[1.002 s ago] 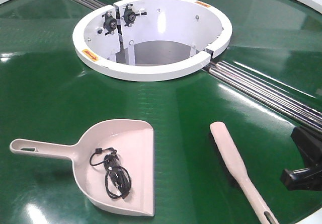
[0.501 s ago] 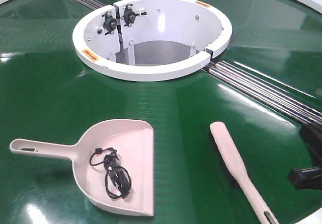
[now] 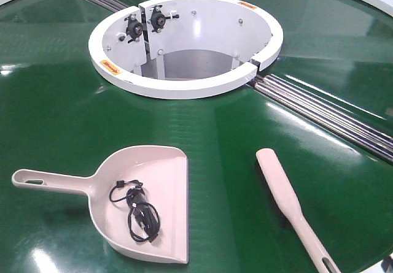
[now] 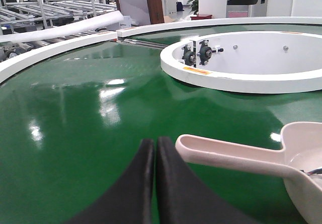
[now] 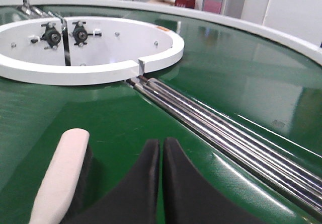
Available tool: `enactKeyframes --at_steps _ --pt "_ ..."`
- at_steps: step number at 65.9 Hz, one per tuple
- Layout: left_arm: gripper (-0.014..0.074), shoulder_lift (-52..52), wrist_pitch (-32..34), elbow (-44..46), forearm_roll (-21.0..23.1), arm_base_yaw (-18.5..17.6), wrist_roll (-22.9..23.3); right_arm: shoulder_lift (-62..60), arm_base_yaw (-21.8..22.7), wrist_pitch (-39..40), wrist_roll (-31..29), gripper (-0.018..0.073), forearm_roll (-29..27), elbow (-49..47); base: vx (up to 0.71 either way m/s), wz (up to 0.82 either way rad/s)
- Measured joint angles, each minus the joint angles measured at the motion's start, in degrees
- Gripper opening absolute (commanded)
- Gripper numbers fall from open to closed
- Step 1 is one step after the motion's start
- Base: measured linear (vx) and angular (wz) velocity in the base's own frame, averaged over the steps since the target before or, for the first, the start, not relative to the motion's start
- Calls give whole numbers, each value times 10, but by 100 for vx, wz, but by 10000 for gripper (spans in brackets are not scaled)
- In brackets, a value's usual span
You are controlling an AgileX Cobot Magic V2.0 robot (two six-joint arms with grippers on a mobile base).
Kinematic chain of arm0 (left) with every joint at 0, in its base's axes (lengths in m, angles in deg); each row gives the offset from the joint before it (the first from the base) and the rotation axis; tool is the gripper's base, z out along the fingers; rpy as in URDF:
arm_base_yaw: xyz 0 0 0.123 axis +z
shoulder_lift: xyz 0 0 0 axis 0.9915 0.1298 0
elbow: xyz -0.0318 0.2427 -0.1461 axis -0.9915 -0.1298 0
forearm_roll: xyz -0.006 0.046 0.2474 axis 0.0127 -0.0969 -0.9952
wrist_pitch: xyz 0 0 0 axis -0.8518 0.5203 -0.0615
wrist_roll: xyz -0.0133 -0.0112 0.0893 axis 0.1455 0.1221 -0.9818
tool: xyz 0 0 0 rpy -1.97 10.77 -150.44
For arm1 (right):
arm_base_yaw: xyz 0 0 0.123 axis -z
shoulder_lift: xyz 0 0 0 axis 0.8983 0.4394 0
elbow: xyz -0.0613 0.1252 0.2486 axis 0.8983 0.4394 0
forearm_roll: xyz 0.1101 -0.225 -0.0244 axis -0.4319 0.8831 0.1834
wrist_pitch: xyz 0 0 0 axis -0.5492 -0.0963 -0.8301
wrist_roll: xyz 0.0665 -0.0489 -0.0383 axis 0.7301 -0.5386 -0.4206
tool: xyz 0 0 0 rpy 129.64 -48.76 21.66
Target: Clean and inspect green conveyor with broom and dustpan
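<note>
Front-facing view: dustpan [image 3: 144,202] at seven o'clock on green conveyor [image 3: 55,101], cable inside; broom [image 3: 293,208] at five o'clock, its handle nearward, likely for pickup. Left gripper [image 4: 154,148] and right gripper [image 5: 162,148] closed, empty.

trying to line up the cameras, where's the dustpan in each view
Front view: dustpan lower left, handle pointing left, black cable inside.
Left wrist view: lower right, handle reaching left, just right of the left gripper.
Right wrist view: not in it.
Shared landmark: white ring hub.
</note>
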Motion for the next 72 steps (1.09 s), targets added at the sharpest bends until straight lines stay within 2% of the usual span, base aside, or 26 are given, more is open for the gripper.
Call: enactKeyframes --at_steps 7,18,72 --pt "-23 0 0 0 0 0 0 -55 0 32 1 -6 -1 60 0 0" --pt "-23 0 0 0 0 0 0 -130 0 7 -1 -6 -2 74 0 0" --pt "-23 0 1 0 0 0 0 -135 0 -5 -2 -6 -2 75 0 0"
